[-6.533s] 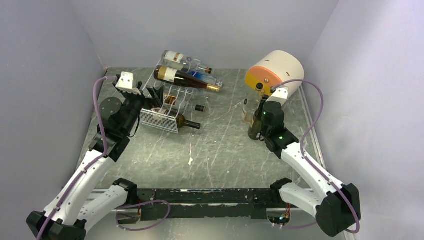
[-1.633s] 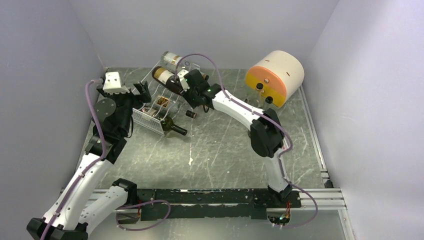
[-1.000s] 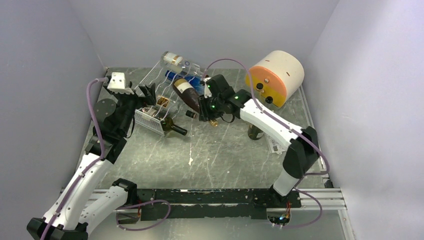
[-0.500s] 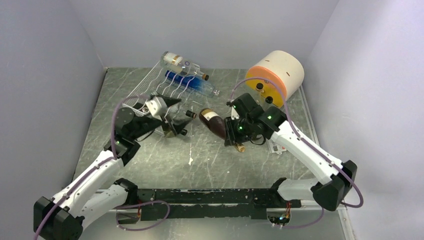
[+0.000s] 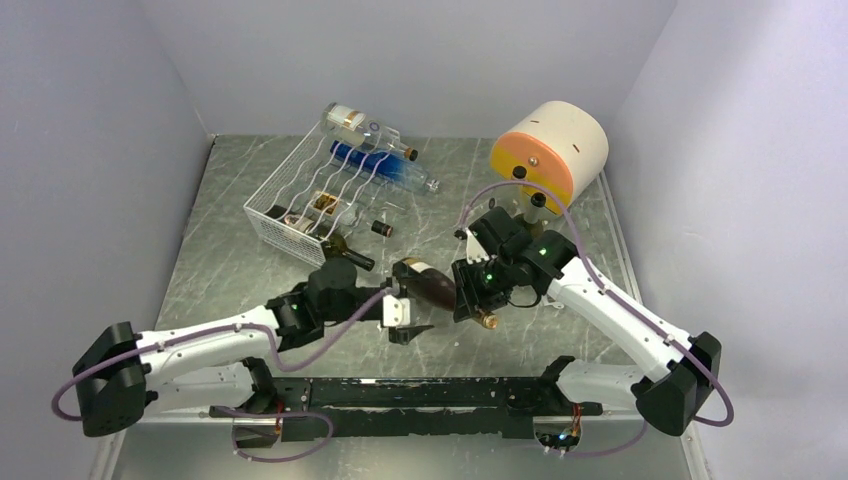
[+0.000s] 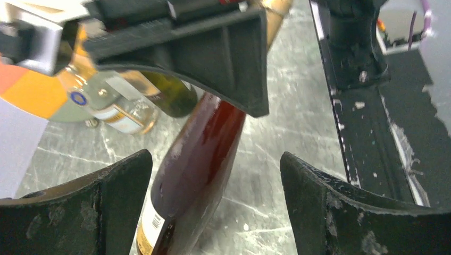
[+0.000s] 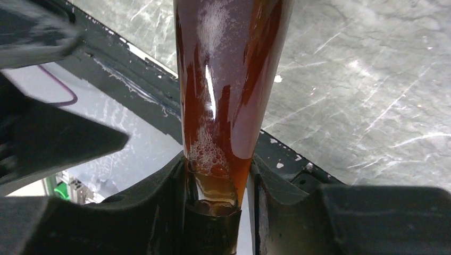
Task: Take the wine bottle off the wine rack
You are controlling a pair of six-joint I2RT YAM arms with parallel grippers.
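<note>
The wine bottle point(image 5: 428, 283), dark brown with a gold cap, hangs tilted above the table's front middle, away from the white wire wine rack point(image 5: 290, 205). My right gripper point(image 5: 470, 300) is shut on its neck; in the right wrist view the neck sits clamped between the jaws point(image 7: 218, 199) and the body point(image 7: 228, 79) reaches away. My left gripper point(image 5: 405, 308) is open, its jaws on either side of the bottle's lower body without touching. In the left wrist view the bottle point(image 6: 199, 159) lies between the fingers point(image 6: 80, 212), nearer the left one.
A clear bottle point(image 5: 360, 128) and a blue bottle point(image 5: 385, 167) lie on the rack's far end, and a dark bottle point(image 5: 345, 255) pokes from its near end. An orange-faced cream cylinder point(image 5: 550, 150) sits back right. A green bottle point(image 6: 170, 95) stands beyond. A black rail point(image 5: 420, 395) runs along the front.
My left arm has swung from the rack down to the front middle, its open jaws now around the bottle's lower body. My right gripper has brought the bottle much nearer.
</note>
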